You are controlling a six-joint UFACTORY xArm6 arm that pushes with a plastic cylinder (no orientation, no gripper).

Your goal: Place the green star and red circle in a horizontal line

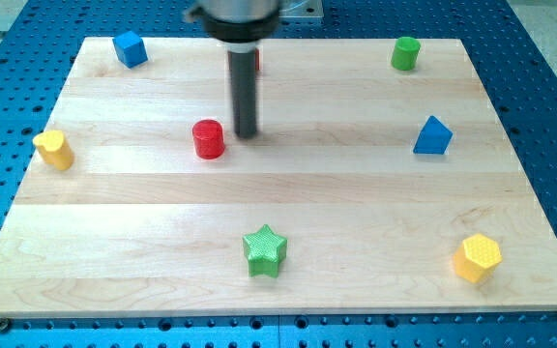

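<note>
Near the centre of the pale wooden bench (356,193), my tip (247,133) stands just right of the red plastic circle block (208,139). Well below, toward the view's bottom, lies the green plastic star block (264,250). No claw is fitted.

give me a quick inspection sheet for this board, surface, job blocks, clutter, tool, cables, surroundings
surface: pale wooden board, flat, with plank seams running left to right
job's things: red circle at the view's left of centre; green star near the view's bottom edge, well below the circle, so not in a horizontal line
clutter: blue cube, green cylinder, blue block, yellow block, yellow hexagon, and a red sliver behind the rod
tool: my tip just right of the red circle; contact unclear
cables: nothing seen
surroundings: blue perforated base around the board
</note>
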